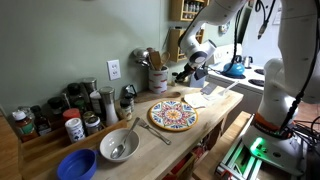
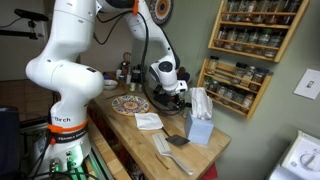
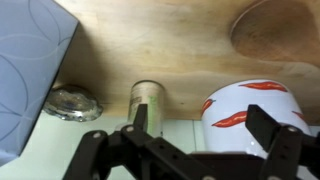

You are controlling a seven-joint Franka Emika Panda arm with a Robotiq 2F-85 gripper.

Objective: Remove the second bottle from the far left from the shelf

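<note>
The wooden spice rack (image 2: 246, 42) hangs on the green wall with tiers of small dark jars; a lower tier (image 2: 232, 86) sits beneath. It also shows at the top in an exterior view (image 1: 187, 10). The single jars are too small to tell apart. My gripper (image 2: 172, 92) hovers low over the counter, to the left of and below the rack, apart from it; it also shows in an exterior view (image 1: 195, 68). In the wrist view my gripper (image 3: 200, 125) is open and empty, facing a small pale jar (image 3: 150, 98) and a white crock with red chilies (image 3: 245, 110).
A patterned plate (image 1: 172, 114) lies mid-counter, with a white bowl (image 1: 118, 145) and a blue bowl (image 1: 77, 165) nearby. A stepped stand of mixed bottles (image 1: 50, 118) lines the wall. A blue tissue box (image 2: 200, 118) and a spatula (image 2: 170, 150) sit near the counter's end.
</note>
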